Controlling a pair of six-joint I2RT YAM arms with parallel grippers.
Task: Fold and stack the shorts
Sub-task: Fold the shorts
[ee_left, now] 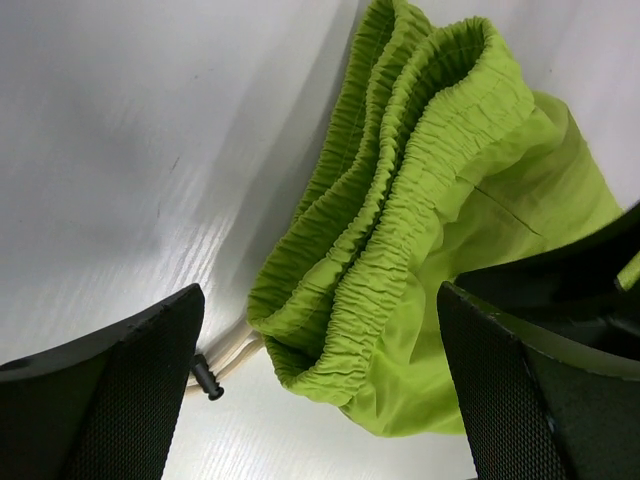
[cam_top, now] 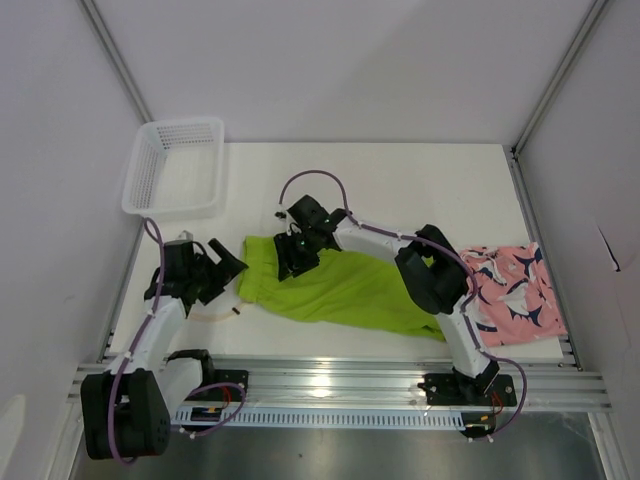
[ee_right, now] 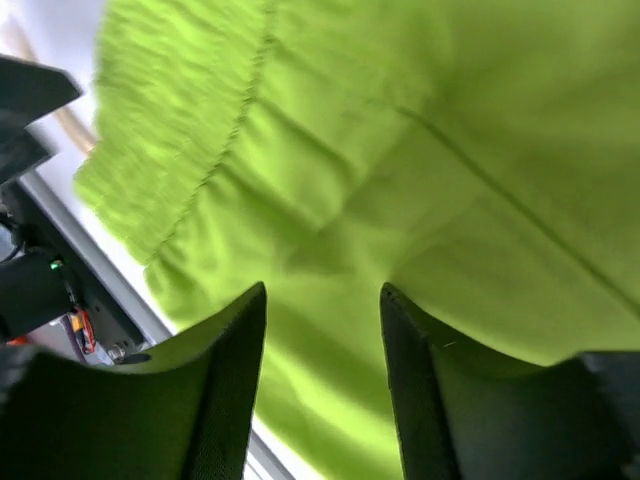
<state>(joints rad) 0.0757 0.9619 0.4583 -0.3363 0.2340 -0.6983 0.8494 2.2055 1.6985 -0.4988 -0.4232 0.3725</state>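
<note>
Two pairs: rumpled lime shorts (cam_top: 350, 292), pink printed shorts (cam_top: 512, 290).

The green shorts (cam_top: 340, 290) are soft, matt cloth, crinkly at the stretchy waist. The pink shorts (cam_top: 512, 290) are printed cloth. The table (cam_top: 420, 180) is white, smooth and a bit shiny. The basket (cam_top: 138, 178) is white plastic mesh. The left gripper (ee_left: 320, 400) has dull black fingers (ee_left: 120, 400) with tiny bumps. The rail (cam_top: 350, 378) at the table's near edge is shiny metal.

You see a white table (cam_top: 400, 180), evenly lit; plain pale walls (cam_top: 330, 60) rise behind and beside it; an aluminium rail (cam_top: 400, 378) lines its near edge.
</note>
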